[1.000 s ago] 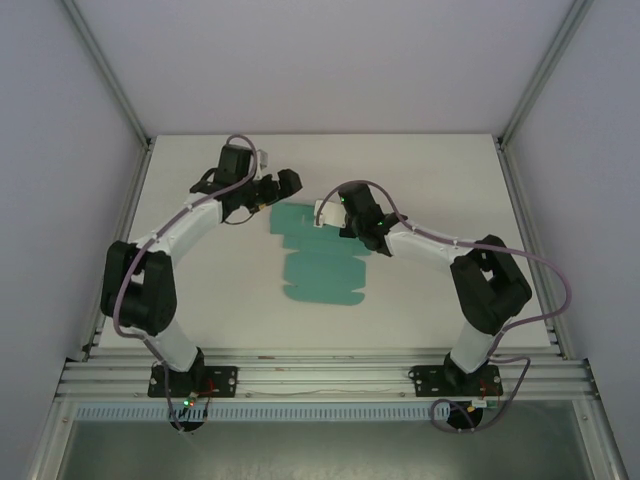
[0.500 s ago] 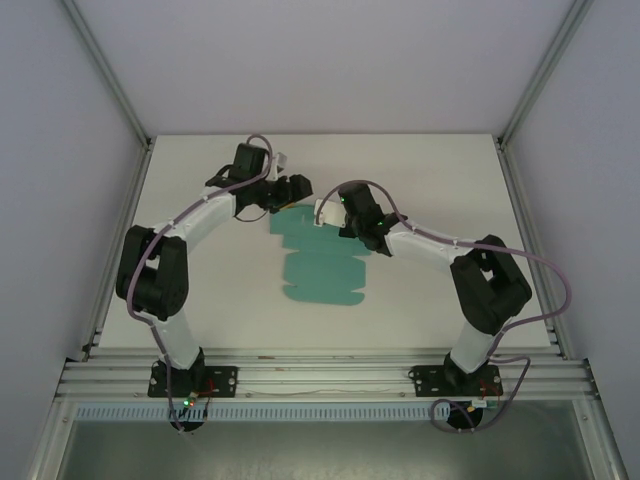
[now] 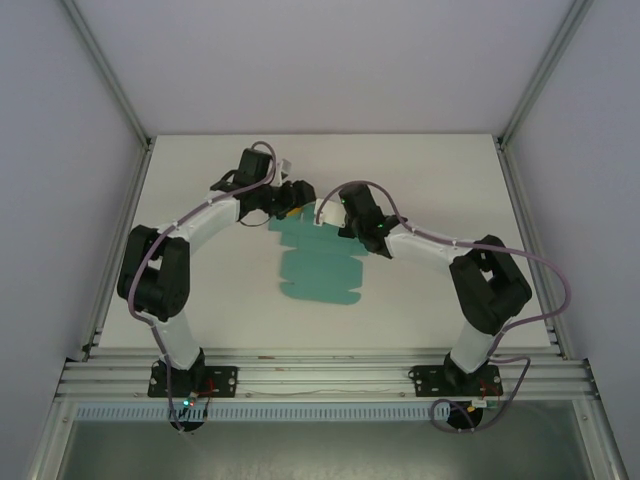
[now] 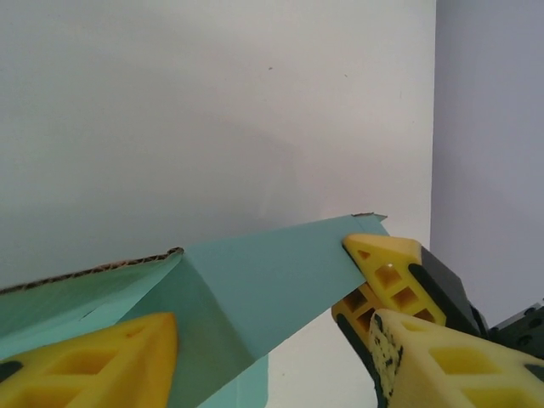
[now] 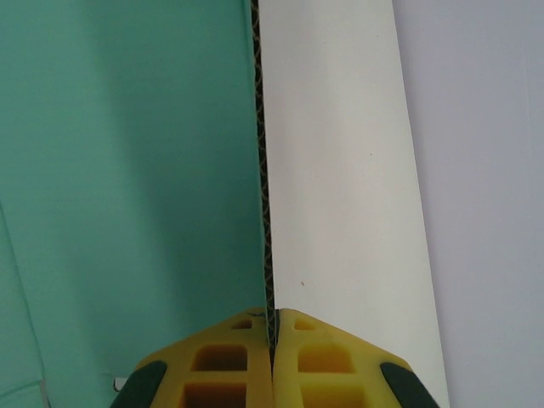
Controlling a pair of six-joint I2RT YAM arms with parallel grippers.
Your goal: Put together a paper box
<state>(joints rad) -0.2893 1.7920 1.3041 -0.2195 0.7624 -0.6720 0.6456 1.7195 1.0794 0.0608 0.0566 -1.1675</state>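
Note:
The paper box [image 3: 318, 268] is a flat teal die-cut sheet in the middle of the table, with its far flap lifted. My right gripper [image 3: 322, 215] is shut on that flap's edge. In the right wrist view the corrugated edge [image 5: 265, 170] runs straight into the closed fingertips of the right gripper [image 5: 274, 316]. My left gripper [image 3: 297, 197] is at the same flap from the left. In the left wrist view the raised teal flap [image 4: 255, 280] lies between the left gripper's [image 4: 272, 331] parted jaws. The right gripper's yellow fingers [image 4: 387, 259] pinch the flap's far corner.
The white table [image 3: 430, 170] is walled on the left, back and right, with aluminium posts at the corners. A metal rail [image 3: 320, 375] runs along the near edge where both arm bases are bolted.
My left arm has swung right to the lifted flap and its jaws have narrowed around it. The right gripper has stayed shut on the flap's edge.

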